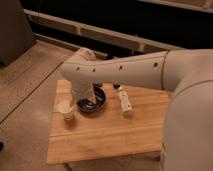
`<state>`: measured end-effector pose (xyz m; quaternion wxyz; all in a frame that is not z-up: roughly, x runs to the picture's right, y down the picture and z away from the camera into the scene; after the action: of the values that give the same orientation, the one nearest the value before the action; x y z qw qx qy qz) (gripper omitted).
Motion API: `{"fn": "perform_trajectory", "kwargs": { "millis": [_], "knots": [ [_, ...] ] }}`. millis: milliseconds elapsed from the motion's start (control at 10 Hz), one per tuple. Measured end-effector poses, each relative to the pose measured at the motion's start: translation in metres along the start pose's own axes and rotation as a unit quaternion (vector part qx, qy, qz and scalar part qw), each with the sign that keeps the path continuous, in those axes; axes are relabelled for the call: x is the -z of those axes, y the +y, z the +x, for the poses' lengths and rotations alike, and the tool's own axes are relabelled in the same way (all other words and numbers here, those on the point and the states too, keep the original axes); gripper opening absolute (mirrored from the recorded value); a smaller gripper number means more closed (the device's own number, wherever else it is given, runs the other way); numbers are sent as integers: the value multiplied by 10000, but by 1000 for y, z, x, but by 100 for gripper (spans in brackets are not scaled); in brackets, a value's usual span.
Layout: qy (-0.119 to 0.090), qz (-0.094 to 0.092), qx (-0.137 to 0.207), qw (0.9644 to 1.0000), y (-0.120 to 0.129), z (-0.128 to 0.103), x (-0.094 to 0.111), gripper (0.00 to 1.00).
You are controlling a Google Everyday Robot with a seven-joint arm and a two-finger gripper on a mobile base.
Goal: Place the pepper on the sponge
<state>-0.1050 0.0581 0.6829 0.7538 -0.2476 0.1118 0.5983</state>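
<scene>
My arm reaches in from the right, and its white wrist bends down over a dark bowl on the wooden board. The gripper hangs at the bowl's left side, mostly covered by the wrist. Neither the pepper nor the sponge shows in this view; the arm hides much of the board's far side and part of the bowl's inside.
A small pale cup stands just left of the bowl. Right of the bowl lies a white elongated object. A small dark thing peeks out under the arm. The board is a table top above a speckled floor.
</scene>
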Motion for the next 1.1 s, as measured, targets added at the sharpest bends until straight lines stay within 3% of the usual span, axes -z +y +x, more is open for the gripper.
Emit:
{"fn": "perform_trajectory", "kwargs": {
  "millis": [300,600,800,1100],
  "knots": [
    [-108,-60,168,9998,-2,1,5,65],
    [-109,2,92,9999,-10,-3,3,65],
    [-297,387,-164,9987,-67,-34,1,65],
    [-809,459,-245,9954,-128,-88,-3,65]
  ]
}}
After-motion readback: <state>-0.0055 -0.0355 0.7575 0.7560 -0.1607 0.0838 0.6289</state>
